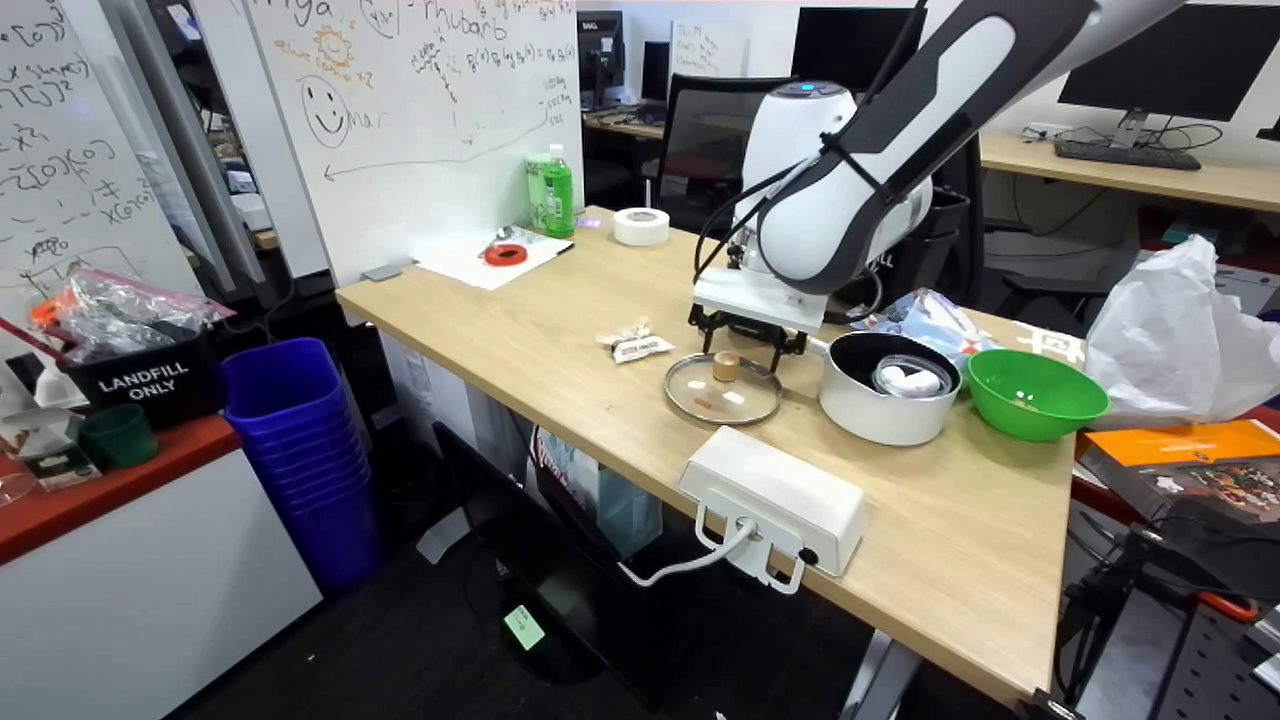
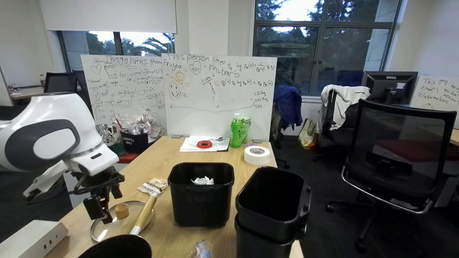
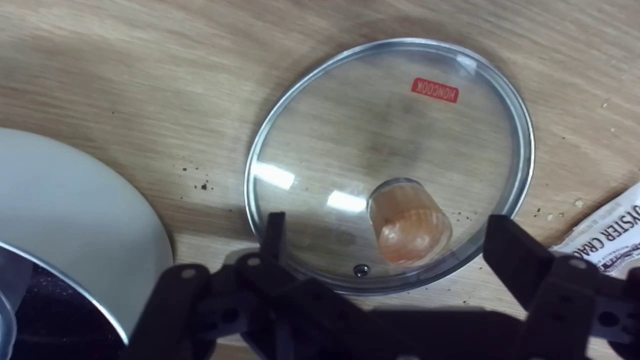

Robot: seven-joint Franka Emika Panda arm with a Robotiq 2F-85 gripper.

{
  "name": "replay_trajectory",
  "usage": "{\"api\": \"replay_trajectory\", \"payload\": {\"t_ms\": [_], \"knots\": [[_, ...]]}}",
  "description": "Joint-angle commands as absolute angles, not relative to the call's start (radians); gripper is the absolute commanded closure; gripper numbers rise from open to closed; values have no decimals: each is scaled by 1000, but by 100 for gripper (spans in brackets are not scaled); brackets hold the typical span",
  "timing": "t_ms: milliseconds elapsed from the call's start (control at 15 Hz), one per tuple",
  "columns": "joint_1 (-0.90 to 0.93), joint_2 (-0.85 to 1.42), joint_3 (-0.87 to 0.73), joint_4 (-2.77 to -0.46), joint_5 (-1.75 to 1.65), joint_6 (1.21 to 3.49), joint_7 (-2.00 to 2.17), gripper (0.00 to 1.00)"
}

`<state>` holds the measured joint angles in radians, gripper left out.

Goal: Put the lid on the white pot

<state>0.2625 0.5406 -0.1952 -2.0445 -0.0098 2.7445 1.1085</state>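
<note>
The glass lid [image 1: 700, 396] lies flat on the table, with a metal rim and a wooden knob [image 1: 726, 366]. The lid also shows in an exterior view [image 2: 107, 229] and in the wrist view [image 3: 345, 135]. The white pot [image 1: 885, 420] stands beside it, its handle pointing over the far side of the lid. The pot's outer wall shows at the left of the wrist view [image 3: 85, 180]; in an exterior view only its dark inside [image 2: 118, 248] and handle show. My gripper [image 3: 387, 220] is open and empty above the lid, its fingers wide to either side of the knob.
A clear container [image 1: 908, 378] with white contents sits inside the pot. A green bowl [image 1: 1035, 395] stands beside the pot. A white box [image 1: 775, 490] sits at the table's edge near the lid. A cracker packet [image 1: 638, 346] lies close by. Black bins [image 2: 200, 204] stand beyond the pot handle.
</note>
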Motion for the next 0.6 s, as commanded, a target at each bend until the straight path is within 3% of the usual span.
{"api": "replay_trajectory", "payload": {"t_ms": [0, 533], "knots": [[217, 558, -153, -2009, 20, 2725, 1080, 0], [236, 554, -172, -2022, -2, 2742, 1105, 0]]}}
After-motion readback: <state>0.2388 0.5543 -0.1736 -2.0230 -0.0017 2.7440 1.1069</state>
